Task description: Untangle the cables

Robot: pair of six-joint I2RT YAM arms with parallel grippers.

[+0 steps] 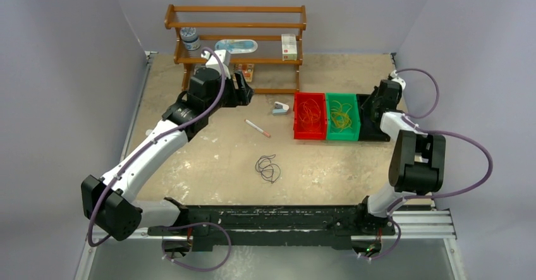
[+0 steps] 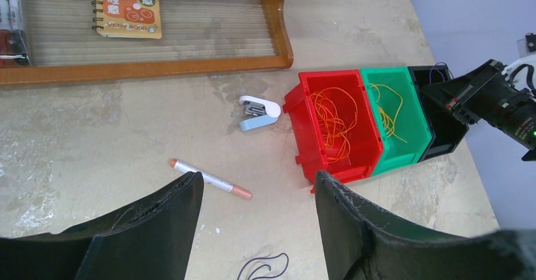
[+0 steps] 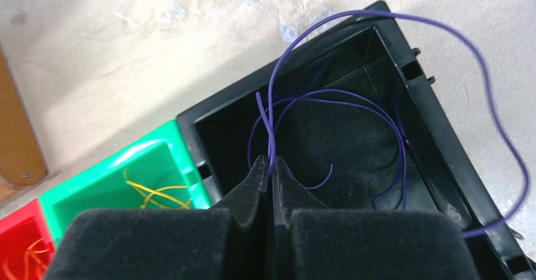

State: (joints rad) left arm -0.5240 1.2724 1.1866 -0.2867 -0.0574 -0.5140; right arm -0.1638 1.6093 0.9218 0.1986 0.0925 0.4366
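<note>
Over black bin: right claw pinching purple cable.

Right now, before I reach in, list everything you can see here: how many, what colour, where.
table: one, beige, under everything
shelf rack: one, brown wood, far side
box: one, white-red, on the shelf rack
notebook: one, orange, on the shelf rack
red bin: one, red, left of row
green bin: one, green, middle
black bin: one, black, right
orange cables: one bunch, in red bin
yellow cables: one bunch, in green bin
purple cable: one, looping over black bin's rim
dark cable: one tangle, loose mid-table
stapler: one, white and blue-grey, beside red bin
pen: one, white, red tip, mid-table
left gripper: one, black, open, above table
right gripper: one, black, shut on purple cable
</note>
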